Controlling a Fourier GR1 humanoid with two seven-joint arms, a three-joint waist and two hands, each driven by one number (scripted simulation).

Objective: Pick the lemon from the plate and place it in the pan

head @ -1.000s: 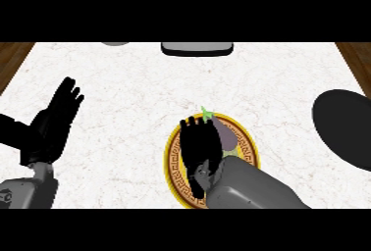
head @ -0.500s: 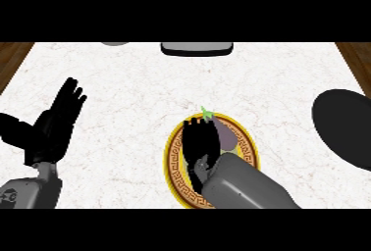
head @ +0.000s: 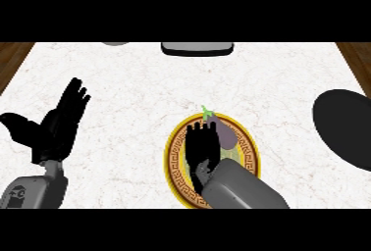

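Counter (head: 145,73) — white marble, wood at both upper corners, open room across its middle.
Pan (head: 348,127) — black, cut by the right edge.
Plate (head: 174,162) — gold rim, key pattern.
Left hand (head: 58,130) — spread, resting at left.
Right hand (head: 201,144) — fingers straight, over the plate.
Purple-grey vegetable (head: 226,135), green stem — on the plate, beside those fingers.

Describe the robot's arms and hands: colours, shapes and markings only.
The left forearm and right forearm are smooth, rounded grey casings. The left one bears a small dark marking near its lower end. The left hand and the right hand are plain black, with slender fingers and a thumb. No cables or sleeves show.
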